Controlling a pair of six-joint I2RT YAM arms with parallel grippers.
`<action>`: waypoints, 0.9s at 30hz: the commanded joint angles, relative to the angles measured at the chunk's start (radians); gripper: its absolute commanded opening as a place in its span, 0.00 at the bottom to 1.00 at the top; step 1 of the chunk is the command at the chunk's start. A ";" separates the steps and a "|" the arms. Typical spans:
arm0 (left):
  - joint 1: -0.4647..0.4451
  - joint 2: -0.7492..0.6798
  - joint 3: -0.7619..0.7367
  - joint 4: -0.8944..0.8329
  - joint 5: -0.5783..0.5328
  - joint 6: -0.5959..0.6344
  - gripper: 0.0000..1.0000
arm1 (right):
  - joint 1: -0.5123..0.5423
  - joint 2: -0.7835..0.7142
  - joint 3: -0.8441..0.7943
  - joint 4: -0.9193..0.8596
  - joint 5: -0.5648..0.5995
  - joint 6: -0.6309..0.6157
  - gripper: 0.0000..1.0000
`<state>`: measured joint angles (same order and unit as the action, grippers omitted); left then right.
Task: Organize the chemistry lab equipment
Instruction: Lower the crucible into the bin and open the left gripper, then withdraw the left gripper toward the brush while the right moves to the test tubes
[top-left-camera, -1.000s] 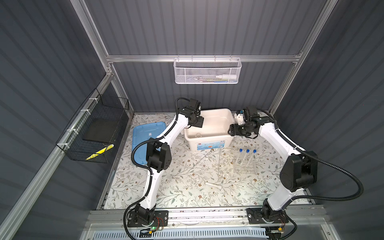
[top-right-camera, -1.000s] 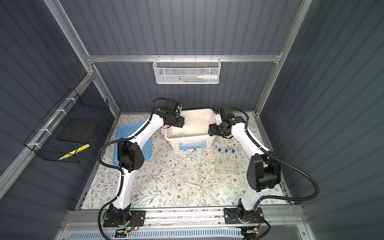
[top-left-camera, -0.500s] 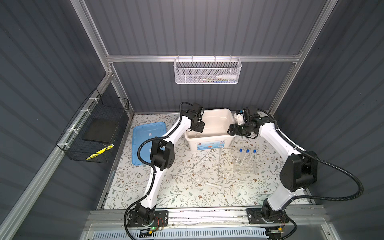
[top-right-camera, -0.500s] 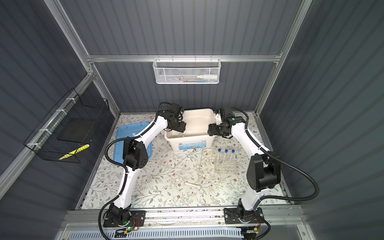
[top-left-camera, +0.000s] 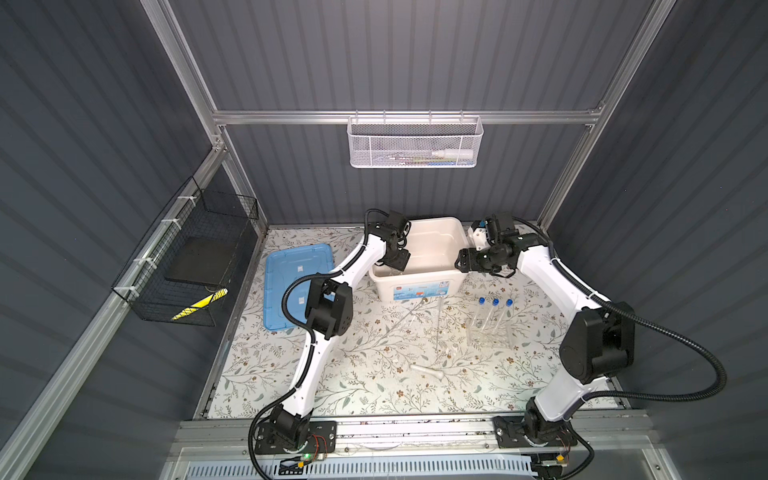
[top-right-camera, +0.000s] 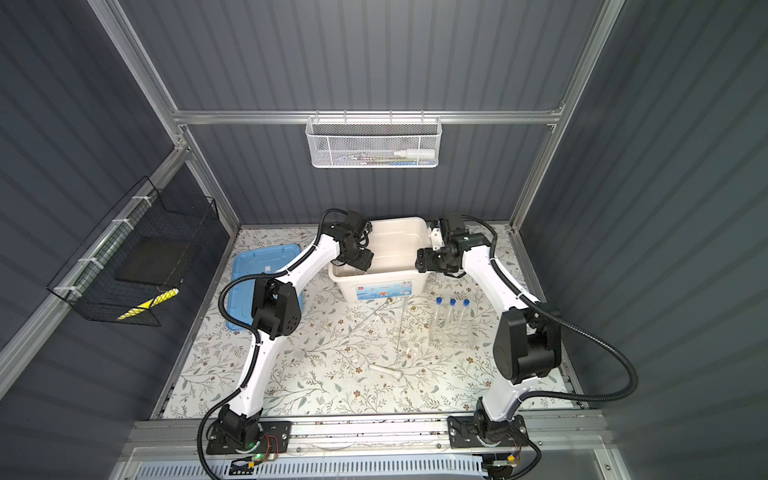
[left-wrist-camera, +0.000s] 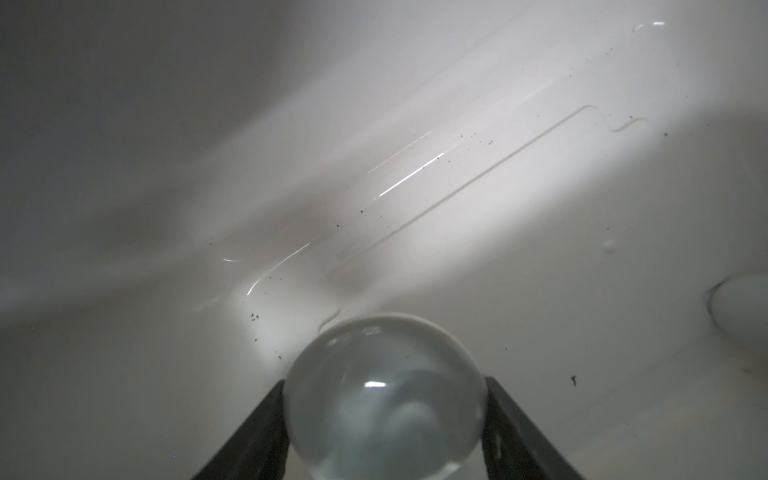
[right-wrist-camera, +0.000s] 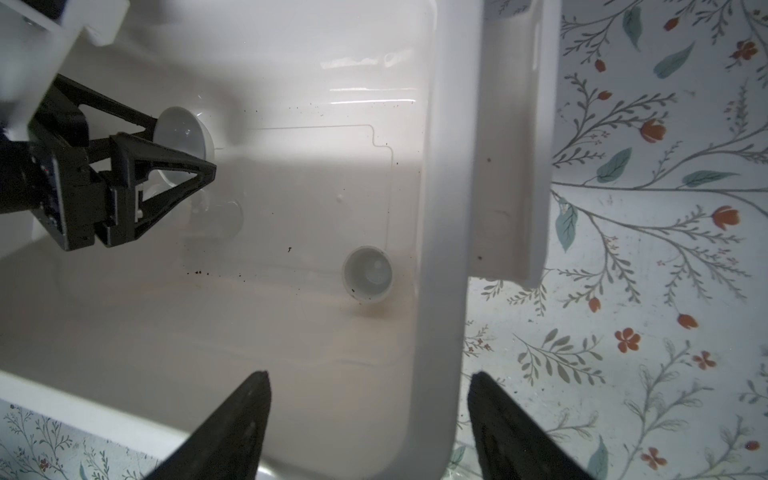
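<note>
Holding white bowl (left-wrist-camera: 384, 399) in left claw (left-wrist-camera: 385, 381) | right claw (right-wrist-camera: 368, 374) wide, seemingly astride tub wall (right-wrist-camera: 440, 208)

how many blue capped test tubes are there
3 test tubes, standing side by side in the clear rack near the white tub. None shows elsewhere, though part of the tub's inside is hidden.
</note>
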<state>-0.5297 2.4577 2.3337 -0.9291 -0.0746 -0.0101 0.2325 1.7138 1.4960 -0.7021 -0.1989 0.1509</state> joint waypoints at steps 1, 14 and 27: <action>-0.004 0.030 0.044 -0.033 -0.011 0.030 0.63 | -0.002 -0.003 -0.013 0.006 -0.005 0.002 0.77; -0.004 0.048 0.044 -0.041 -0.042 0.030 0.70 | -0.002 -0.006 -0.017 0.004 -0.005 0.003 0.77; -0.005 0.039 0.025 -0.036 -0.069 0.000 0.82 | -0.002 -0.061 -0.002 -0.031 0.012 -0.012 0.77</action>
<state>-0.5362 2.4943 2.3497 -0.9428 -0.1318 -0.0032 0.2325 1.7042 1.4921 -0.7071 -0.1963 0.1516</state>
